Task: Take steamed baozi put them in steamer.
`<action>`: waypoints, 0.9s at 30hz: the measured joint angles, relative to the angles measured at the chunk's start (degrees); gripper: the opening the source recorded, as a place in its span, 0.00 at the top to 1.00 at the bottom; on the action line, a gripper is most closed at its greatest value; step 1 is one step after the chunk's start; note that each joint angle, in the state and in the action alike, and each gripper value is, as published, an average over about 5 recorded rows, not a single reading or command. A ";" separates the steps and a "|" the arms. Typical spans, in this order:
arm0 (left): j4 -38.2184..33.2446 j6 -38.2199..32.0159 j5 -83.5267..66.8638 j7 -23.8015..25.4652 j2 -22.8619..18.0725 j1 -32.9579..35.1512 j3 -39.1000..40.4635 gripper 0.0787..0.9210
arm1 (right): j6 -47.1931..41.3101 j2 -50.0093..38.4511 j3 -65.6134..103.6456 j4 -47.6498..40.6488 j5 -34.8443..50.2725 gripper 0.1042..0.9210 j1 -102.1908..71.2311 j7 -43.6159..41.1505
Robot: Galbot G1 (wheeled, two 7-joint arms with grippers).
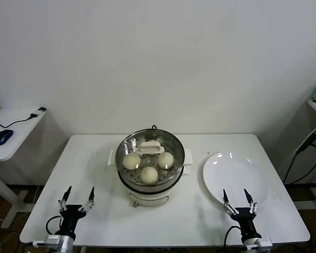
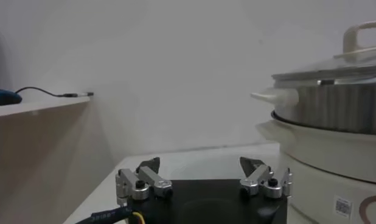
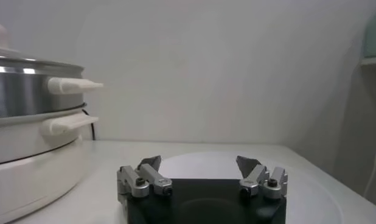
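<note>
My left gripper [image 1: 78, 196] hangs low at the table's [image 1: 95, 158] near edge, fingers spread, holding nothing. My right gripper [image 1: 237, 198] does likewise, spread and empty, over the near rim of the plate [image 1: 237, 171]. The steamer [image 1: 175, 169] stands ahead, between the two. Three baozi [image 1: 149, 174] show inside it under the glass lid [image 1: 149, 148]; a fourth I cannot make out.

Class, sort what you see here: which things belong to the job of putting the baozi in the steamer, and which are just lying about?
Belongs to the job:
- steamed baozi, three visible under the glass lid
- steamer at table centre
- white plate, bare
- left tool and right tool, both open, at the near edge

Just lying about:
- blue mouse and cable on the side desk
</note>
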 measured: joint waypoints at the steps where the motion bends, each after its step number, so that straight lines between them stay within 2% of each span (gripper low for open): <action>1: 0.02 -0.11 -0.04 0.00 -0.03 0.09 0.01 0.12 | -0.01 -0.01 -0.03 0.00 0.00 0.12 0.00 0.01; 27: -0.34 -0.81 -0.46 0.16 -0.46 0.51 0.45 0.12 | 0.16 0.44 -0.15 -0.03 0.12 0.12 -0.24 0.06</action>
